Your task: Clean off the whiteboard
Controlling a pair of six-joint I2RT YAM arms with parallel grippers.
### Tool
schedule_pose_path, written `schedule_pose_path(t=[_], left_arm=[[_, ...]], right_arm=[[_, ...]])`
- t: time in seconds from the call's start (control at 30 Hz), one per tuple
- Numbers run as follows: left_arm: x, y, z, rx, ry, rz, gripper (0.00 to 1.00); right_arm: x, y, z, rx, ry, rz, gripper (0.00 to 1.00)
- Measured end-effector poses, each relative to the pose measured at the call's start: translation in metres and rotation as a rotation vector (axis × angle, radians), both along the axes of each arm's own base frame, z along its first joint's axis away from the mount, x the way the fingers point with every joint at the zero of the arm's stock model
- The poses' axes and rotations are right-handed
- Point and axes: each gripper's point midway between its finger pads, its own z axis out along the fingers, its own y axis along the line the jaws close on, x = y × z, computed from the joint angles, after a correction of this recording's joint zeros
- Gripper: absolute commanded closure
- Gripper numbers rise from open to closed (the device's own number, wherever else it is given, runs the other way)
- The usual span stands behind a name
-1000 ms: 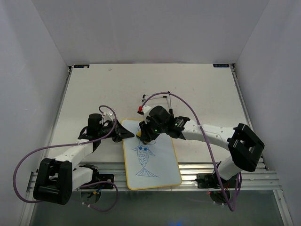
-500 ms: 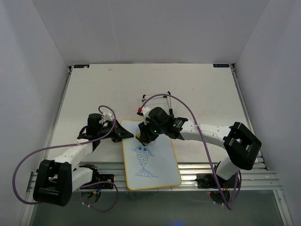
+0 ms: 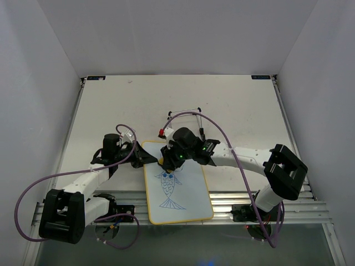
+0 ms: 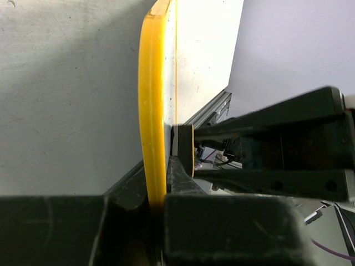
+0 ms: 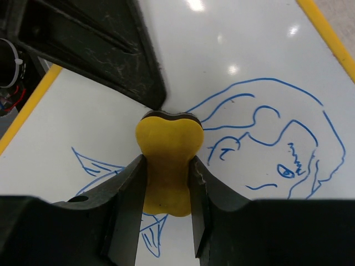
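The whiteboard [image 3: 193, 188] lies at the table's near edge, yellow-framed, with a blue fish drawing [image 3: 169, 191] on it. My left gripper [image 3: 145, 159] is shut on the board's upper left rim; in the left wrist view the yellow rim [image 4: 152, 111] runs up from between its jaws [image 4: 158, 172]. My right gripper [image 3: 166, 161] is shut on a yellow eraser [image 5: 169, 138], which presses on the board [image 5: 249, 55] just beside the fish's head [image 5: 272, 138]. The right wrist view shows its fingers [image 5: 130, 194] squeezing the eraser's waist.
The left gripper's black finger [image 5: 105, 50] lies close to the eraser at the board's corner. A purple cable [image 3: 219, 130] loops over the right arm. The metal rail [image 3: 233, 197] runs under the board's near end. White walls enclose the table on three sides.
My right gripper has slid the eraser a little down the board, toward its near end. The left arm and the board have stayed put.
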Motion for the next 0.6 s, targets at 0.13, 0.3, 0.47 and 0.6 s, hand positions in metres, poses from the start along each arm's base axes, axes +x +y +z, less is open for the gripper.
schedule_pose_path(t=[0.13, 0.3, 0.47, 0.6], left_arm=[[0.000, 0.000, 0.000, 0.001, 0.001, 0.000, 1.00], [0.000, 0.001, -0.001, 0.002, 0.003, 0.000, 1.00], [0.000, 0.001, -0.001, 0.002, 0.005, 0.001, 1.00], [0.000, 0.001, -0.001, 0.002, 0.005, 0.004, 1.00]], right_arm=[[-0.009, 0.007, 0.003, 0.005, -0.015, 0.025, 0.86], [-0.005, 0.006, 0.002, 0.001, -0.018, 0.011, 0.87], [0.008, 0.003, -0.002, 0.004, 0.042, 0.012, 0.88], [0.038, 0.001, -0.007, -0.020, 0.057, -0.030, 0.89]])
